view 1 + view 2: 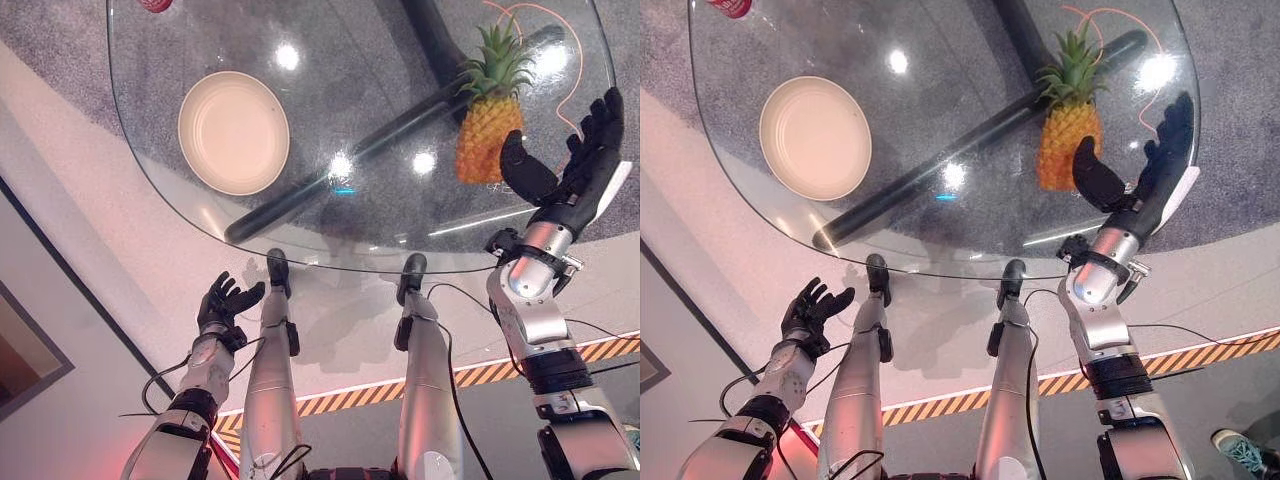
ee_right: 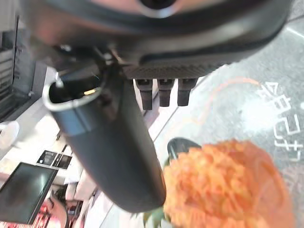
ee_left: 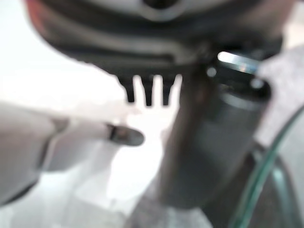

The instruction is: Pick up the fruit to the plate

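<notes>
Just beside the right hand (image 1: 572, 165), on its thumb side, lay the pineapple (image 1: 489, 128), on its side on the glass table (image 1: 400, 215). Spread wide, holding nothing, thumb nearly touching the fruit. Best closed low round the body, clear of the crown, then carried past to the cream plate (image 1: 234, 131), well apart. Hung low, relaxed and empty: left hand (image 1: 226, 301).

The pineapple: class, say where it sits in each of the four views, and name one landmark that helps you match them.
Left eye view: pineapple upper right, on the glass table, beside the open right hand.
Right eye view: pineapple right of centre, near the top.
Left wrist view: not in it.
Right wrist view: orange body low, past the thumb.
Shared landmark: the right hand.
</notes>
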Tool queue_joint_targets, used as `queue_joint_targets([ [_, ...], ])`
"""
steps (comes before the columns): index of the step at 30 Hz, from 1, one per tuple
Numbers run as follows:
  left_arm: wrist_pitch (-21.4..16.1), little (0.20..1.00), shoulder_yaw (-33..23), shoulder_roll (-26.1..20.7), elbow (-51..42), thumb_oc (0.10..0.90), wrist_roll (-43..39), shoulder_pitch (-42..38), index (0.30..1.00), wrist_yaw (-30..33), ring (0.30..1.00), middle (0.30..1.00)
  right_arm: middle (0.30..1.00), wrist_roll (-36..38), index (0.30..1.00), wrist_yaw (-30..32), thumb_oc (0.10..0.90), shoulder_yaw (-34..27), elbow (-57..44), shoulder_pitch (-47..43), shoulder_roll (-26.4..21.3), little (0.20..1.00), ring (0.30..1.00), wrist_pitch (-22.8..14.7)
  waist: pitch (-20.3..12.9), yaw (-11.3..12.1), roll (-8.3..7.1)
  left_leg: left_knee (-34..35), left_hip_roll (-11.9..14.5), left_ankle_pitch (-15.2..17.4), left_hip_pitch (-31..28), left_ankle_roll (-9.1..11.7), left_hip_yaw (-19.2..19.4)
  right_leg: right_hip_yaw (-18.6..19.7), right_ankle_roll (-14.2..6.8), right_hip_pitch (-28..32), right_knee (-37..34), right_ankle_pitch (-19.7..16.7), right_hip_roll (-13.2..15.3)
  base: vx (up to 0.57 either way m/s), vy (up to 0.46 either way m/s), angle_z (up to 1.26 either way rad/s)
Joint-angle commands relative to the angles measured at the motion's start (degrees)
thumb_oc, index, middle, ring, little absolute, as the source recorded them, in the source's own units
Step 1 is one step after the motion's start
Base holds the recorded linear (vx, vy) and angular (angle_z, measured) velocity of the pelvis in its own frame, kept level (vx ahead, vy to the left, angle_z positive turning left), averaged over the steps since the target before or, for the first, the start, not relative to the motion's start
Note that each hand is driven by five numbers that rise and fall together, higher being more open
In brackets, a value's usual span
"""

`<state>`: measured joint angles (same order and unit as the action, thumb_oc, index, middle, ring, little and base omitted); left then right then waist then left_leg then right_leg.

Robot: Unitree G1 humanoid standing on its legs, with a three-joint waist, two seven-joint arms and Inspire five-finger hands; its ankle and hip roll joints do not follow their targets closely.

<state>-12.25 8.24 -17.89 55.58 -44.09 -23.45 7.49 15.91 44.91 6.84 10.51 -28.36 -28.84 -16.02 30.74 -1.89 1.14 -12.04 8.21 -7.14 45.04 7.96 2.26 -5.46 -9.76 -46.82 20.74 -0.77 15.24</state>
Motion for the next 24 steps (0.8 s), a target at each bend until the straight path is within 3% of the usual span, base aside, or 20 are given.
queue_joint_targets([
  [1,-2.57,0.900,-1.05,-0.66,2.27,0.800,0.87,4.30,0.900,0.26,0.900,0.900,0.900,-3.05,0.900,-0.72,0.800,-3.10,-8.16,0.95,-2.15,0.900,0.900,-2.59,-0.95,-0.12,-1.00,-5.16,-1.27,4.42,0.15,-2.08,-0.47,-1.56,1.65,0.77,-4.15,-3.87,-0.66,0.00,0.000,0.00],
  [15,-2.45,0.900,-0.29,-0.34,2.35,0.800,0.42,3.92,0.900,0.58,0.900,0.900,0.900,-1.52,0.900,-2.46,0.800,-0.79,-6.83,1.37,-1.24,0.900,0.900,-0.55,-0.95,0.04,-1.21,-4.65,-1.62,4.02,0.18,-2.13,-0.74,-1.52,1.70,0.79,-4.68,-4.14,-1.03,0.00,0.000,0.00],
  [24,-2.21,0.900,0.00,-0.85,2.44,0.800,-0.33,3.75,0.900,0.20,0.900,0.900,0.900,1.53,0.900,-3.90,0.800,0.59,-1.81,0.57,-1.76,0.900,0.900,3.63,-0.95,0.48,-1.06,-4.39,-1.77,3.86,0.01,-2.16,-0.79,-1.85,1.68,0.91,-4.90,-4.33,-0.96,0.00,0.000,0.00],
])
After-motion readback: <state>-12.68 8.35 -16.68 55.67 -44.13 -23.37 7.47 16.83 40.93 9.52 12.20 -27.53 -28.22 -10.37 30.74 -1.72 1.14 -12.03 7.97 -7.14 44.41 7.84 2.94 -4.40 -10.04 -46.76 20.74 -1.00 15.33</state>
